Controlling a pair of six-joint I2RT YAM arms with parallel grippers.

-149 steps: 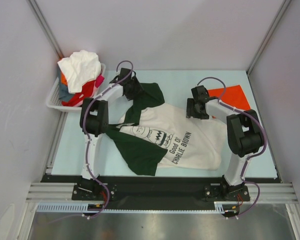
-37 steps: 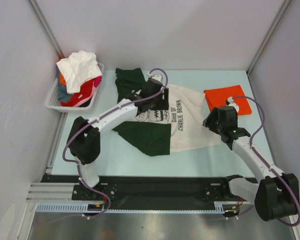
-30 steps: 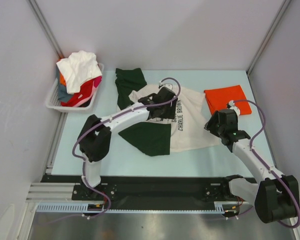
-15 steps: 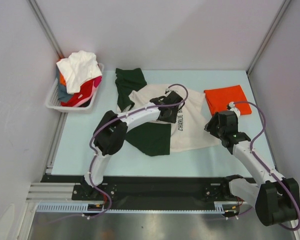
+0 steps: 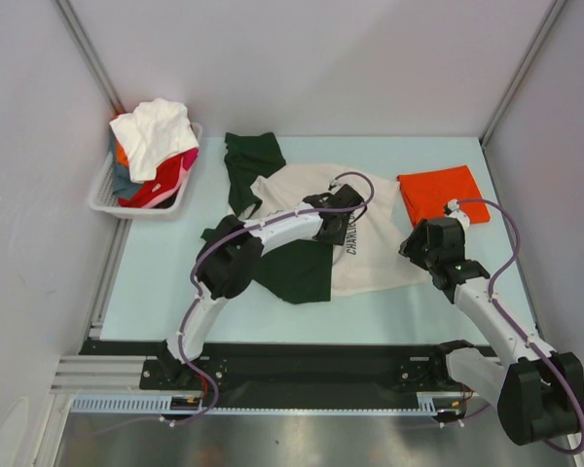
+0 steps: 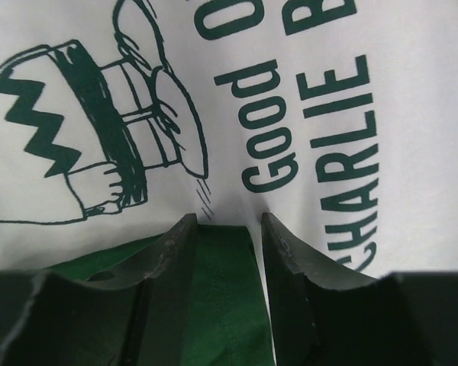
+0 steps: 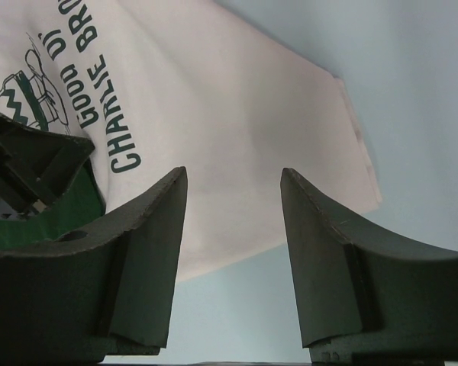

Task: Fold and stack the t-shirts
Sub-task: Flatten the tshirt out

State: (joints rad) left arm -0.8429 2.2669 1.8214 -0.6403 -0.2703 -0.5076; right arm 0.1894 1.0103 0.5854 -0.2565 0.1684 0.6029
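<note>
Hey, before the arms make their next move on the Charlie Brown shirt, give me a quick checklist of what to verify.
1. The left gripper has green cloth between its fingers: ok.
2. That grip is firm: cannot tell.
3. The right gripper is open and empty over the cream shirt: ok.
4. Sleeves folded in: not ok; the far sleeve sticks out from the body.
5. The orange shirt lies folded at the far right: ok.
</note>
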